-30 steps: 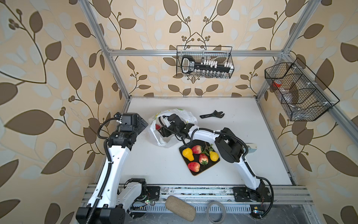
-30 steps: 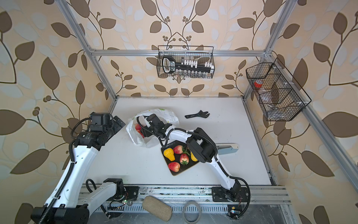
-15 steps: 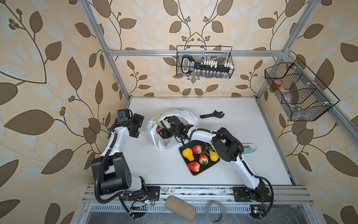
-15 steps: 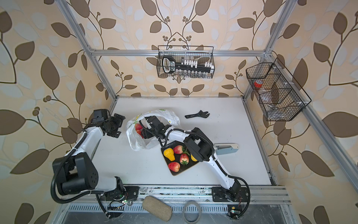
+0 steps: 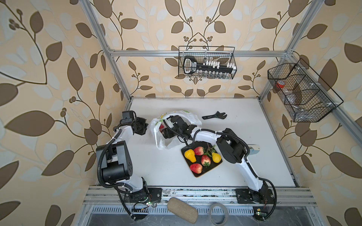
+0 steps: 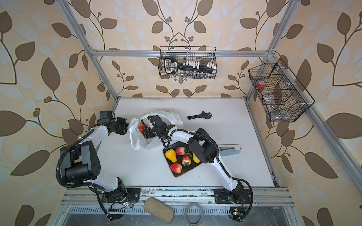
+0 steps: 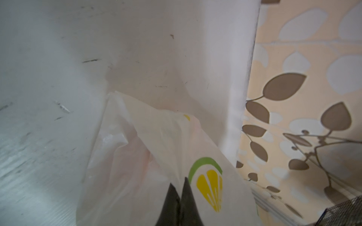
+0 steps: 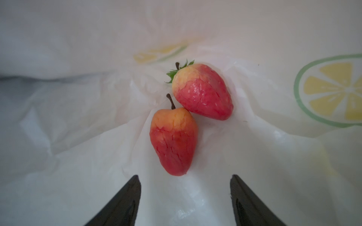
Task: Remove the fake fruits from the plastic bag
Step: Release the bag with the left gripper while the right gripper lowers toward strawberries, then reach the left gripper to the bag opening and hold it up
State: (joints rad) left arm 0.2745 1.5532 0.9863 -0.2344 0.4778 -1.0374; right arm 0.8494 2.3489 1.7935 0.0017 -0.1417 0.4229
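Leftmost, my left gripper has its jaws closed on the rim of the plastic bag. Centre: my right gripper, jaws apart and empty, sits inside the bag facing two red fake fruits. Right: five more lie on the black tray.

Lab rig: aluminium frame, wallpapered walls

We record: plastic bag, thin translucent crinkled film; fake fruits, glossy plastic with veined skin; tray, matt black; table, smooth white, scuffed; baskets, black wire; frame, bare metal.
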